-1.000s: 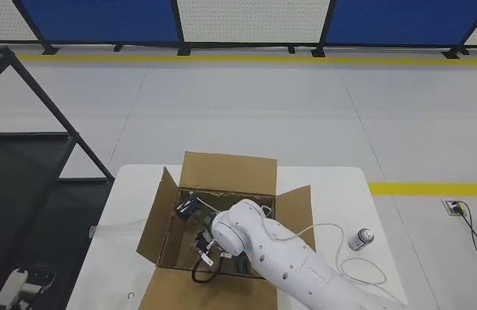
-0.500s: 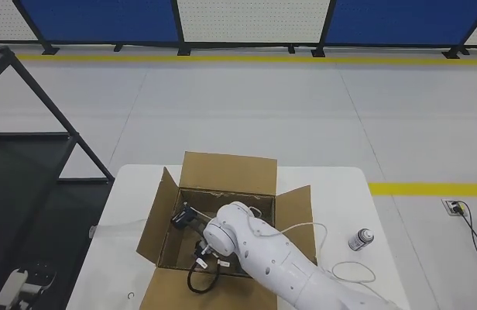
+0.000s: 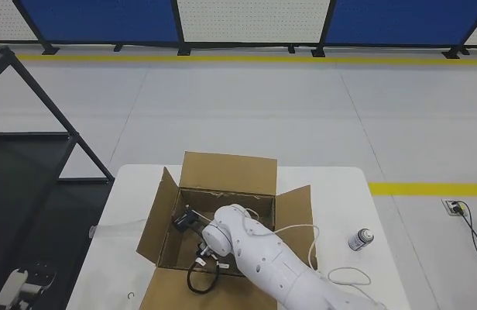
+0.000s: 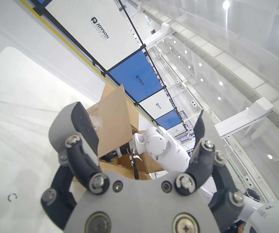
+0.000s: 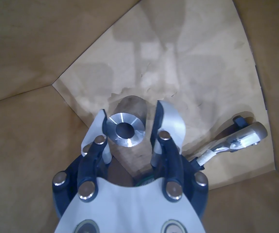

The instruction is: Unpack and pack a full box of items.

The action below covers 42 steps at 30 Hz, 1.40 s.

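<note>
The cardboard box [image 3: 229, 172] stands open on the white counter [image 3: 122, 248], its four flaps folded outward. The right arm reaches down into the half of the box nearer the robot.

Inside, the right claw [image 5: 131, 111] is closing over the brown floor of the box [image 5: 178, 73], with its two pale fingers on either side of a metal cylinder [image 5: 126, 132]. The cylinder is short and silvery. The end facing the camera is a bright machined face with a dark round hole at its centre, and the dull grey body runs away from the camera towards the box floor. One finger lies against the rim of the cylinder. The other stands just apart from it with a narrow gap between them, so the grip is not closed.

A ratchet wrench [image 5: 241, 140] lies flat on the box floor beside the claw, near a side wall. It has a shiny metal head and a small black part by its tip.

The left claw [image 4: 139, 112] is spread wide and carries nothing. It is off to one side of the box [image 4: 112, 120] and tilted upward.

A small can [image 3: 363, 239] stands upright on the counter, well apart from the box on the far side from the left claw.
</note>
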{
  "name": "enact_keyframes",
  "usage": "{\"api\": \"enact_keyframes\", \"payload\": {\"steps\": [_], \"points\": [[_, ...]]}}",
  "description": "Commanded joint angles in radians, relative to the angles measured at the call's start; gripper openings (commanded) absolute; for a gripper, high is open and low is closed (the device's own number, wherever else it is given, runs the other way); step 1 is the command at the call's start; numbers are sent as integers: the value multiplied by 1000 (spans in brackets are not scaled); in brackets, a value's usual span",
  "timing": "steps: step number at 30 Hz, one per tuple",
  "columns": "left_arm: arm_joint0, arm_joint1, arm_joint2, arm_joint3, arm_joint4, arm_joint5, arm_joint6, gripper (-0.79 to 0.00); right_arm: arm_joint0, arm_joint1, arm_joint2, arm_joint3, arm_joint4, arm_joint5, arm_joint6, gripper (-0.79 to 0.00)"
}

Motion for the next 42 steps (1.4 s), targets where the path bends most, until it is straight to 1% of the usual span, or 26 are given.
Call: {"api": "enact_keyframes", "payload": {"steps": [1,2,6,10,14,18,21,25,29,32,35,42], "points": [[0,0,0,0,0,0,0,0,1,-5,3,12,-2,-1,-11,-730],[0,0,0,0,0,0,0,0,2,-7,5,17,-4,-2,-18,-785],[0,0,0,0,0,0,0,0,5,-10,14,27,-11,-2,-35,-785],[0,0,0,0,0,0,0,0,15,-6,32,7,-25,11,-53,-785],[0,0,0,0,0,0,0,0,15,12,54,-46,-56,38,-59,-785],[0,0,0,0,0,0,0,0,-1,43,89,-150,-98,82,-35,-785],[0,0,0,0,0,0,0,0,-35,79,126,-272,-148,122,-1,-785],[0,0,0,0,0,0,0,0,-127,146,205,-526,-249,173,84,-785],[0,0,0,0,0,0,0,0,-286,222,313,-872,-422,217,210,-785],[0,0,0,0,0,0,0,0,-441,271,401,-1133,-548,205,267,-785],[0,0,0,0,0,0,0,0,-541,293,454,-1261,-600,187,272,-785],[0,0,0,0,0,0,0,0,-550,295,459,-1269,-606,184,274,-785]]}}
